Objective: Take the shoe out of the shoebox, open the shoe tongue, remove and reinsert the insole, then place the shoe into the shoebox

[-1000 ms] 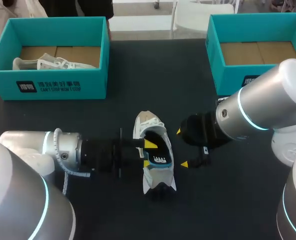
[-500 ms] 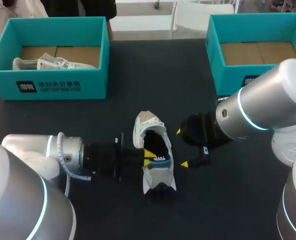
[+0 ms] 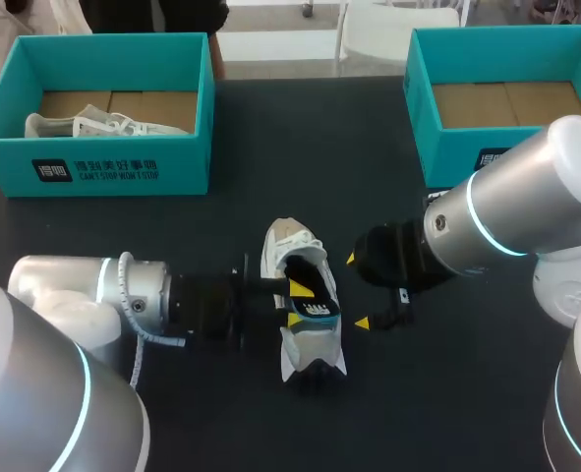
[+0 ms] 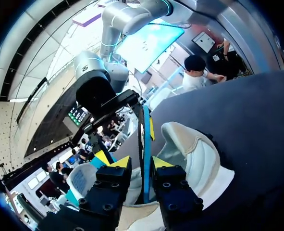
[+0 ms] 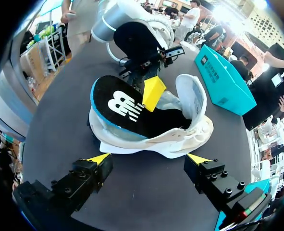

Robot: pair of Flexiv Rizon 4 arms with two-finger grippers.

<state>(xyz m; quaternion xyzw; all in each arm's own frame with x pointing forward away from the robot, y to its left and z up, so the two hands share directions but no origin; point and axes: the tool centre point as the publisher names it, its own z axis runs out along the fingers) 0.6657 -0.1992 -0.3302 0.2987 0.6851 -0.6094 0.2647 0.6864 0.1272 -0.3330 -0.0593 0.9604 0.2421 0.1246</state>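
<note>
Black tabletop (image 3: 300,167) fills the head view, and a white shoe (image 3: 288,244) lies at its middle, between your two arms, with its opening facing up. A black insole (image 3: 315,313) with a blue edge is partly lifted out of that opening; one end is raised clear of the shoe and the other is still tucked inside.

Your left gripper (image 3: 295,300) comes in from the left side and is slightly open around the insole. In the left wrist view the insole's thin blue edge runs straight up between the two yellow tips, which stand open on either side of it.

Your right gripper (image 3: 357,291) sits just beside the shoe on the right. Its fingers are spread wide apart and hold nothing. In the right wrist view the two yellow tips stand either side of the shoe's near flank, apart from it, over bare table.

At the far left of the table stands a teal left shoebox (image 3: 123,172) with a second shoe (image 3: 93,125), also white, lying inside. At the far right stands a teal right shoebox (image 3: 447,147) showing only its brown cardboard floor
</note>
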